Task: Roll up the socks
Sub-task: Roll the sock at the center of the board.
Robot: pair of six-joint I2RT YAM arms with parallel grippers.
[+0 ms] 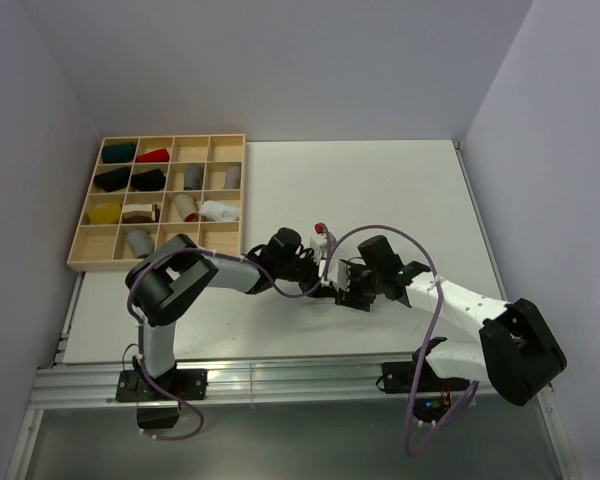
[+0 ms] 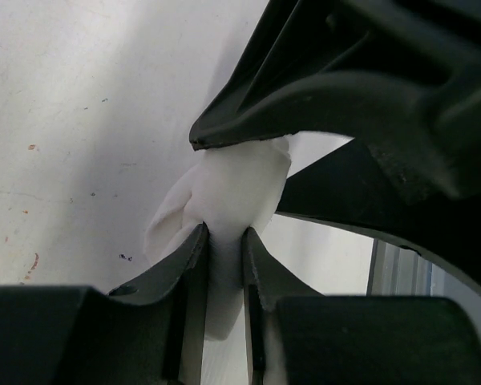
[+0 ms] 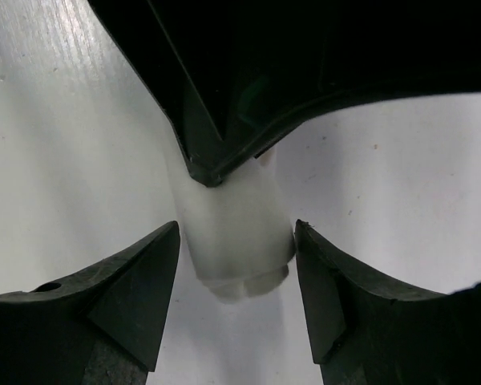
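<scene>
A white sock [image 2: 239, 188] is bunched into a short roll on the white table. My left gripper [image 2: 224, 234] is shut on one end of it, the fabric squeezed between both fingers. In the right wrist view the sock roll [image 3: 234, 228] lies between the fingers of my right gripper [image 3: 236, 233], which stands open; a narrow gap shows on the left side, and the right finger [image 3: 329, 289] is at the fabric's edge. The left gripper's dark tip [image 3: 208, 164] presses on the roll's far end. From above, both grippers [image 1: 315, 268] [image 1: 344, 287] meet mid-table and hide the sock.
A wooden compartment tray [image 1: 85, 255] stands at the back left. It holds small cloth bundles, among them a red one [image 1: 152, 155], a yellow one [image 1: 105, 213], a black one [image 1: 112, 178] and a white one [image 1: 218, 210]. The table's near edge has a metal rail [image 1: 280, 380].
</scene>
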